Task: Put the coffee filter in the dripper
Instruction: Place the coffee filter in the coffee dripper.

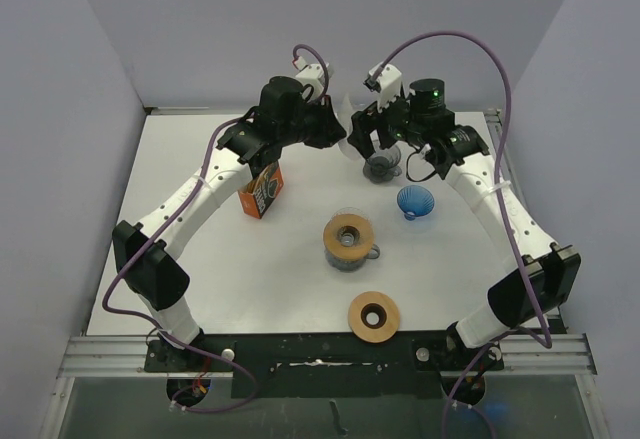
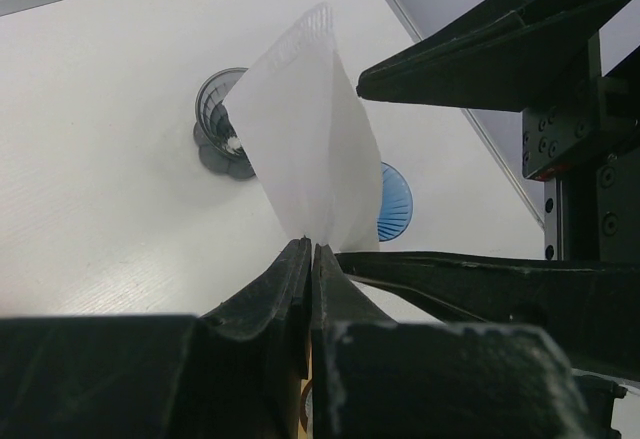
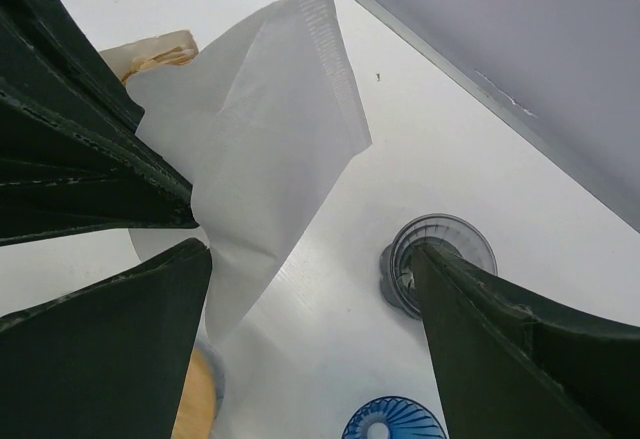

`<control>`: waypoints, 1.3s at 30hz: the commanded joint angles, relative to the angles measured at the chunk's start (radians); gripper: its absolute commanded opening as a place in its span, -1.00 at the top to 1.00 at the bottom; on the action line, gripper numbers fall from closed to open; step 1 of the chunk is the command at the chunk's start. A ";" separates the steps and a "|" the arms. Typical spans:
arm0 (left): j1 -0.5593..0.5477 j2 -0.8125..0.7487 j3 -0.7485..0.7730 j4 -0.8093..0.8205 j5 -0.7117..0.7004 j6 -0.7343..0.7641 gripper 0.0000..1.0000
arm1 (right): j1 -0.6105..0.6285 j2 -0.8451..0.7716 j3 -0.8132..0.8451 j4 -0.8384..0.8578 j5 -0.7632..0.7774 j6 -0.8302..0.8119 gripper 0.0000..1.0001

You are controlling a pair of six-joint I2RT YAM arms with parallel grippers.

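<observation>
A white paper coffee filter (image 2: 300, 139) is held up above the table, and my left gripper (image 2: 310, 247) is shut on its lower corner. The top view shows the filter (image 1: 347, 109) at the back centre, between my left gripper (image 1: 336, 131) and my right gripper (image 1: 365, 142). My right gripper (image 3: 312, 251) is open, and the filter (image 3: 250, 159) hangs against its left finger (image 3: 110, 349). Below it a grey dripper (image 1: 382, 166) stands on the table, partly hidden behind the right finger (image 3: 520, 339). A blue dripper (image 1: 415, 201) sits just in front of the grey one.
An orange box (image 1: 262, 191) stands at the left under my left arm. A glass cup with a wooden collar (image 1: 349, 239) is in the middle. A loose wooden ring (image 1: 374, 316) lies near the front edge. Walls close in the table at the back and sides.
</observation>
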 commanded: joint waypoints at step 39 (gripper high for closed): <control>-0.015 -0.003 0.009 0.041 -0.023 0.047 1.00 | -0.060 -0.062 -0.012 0.043 -0.065 0.038 -0.38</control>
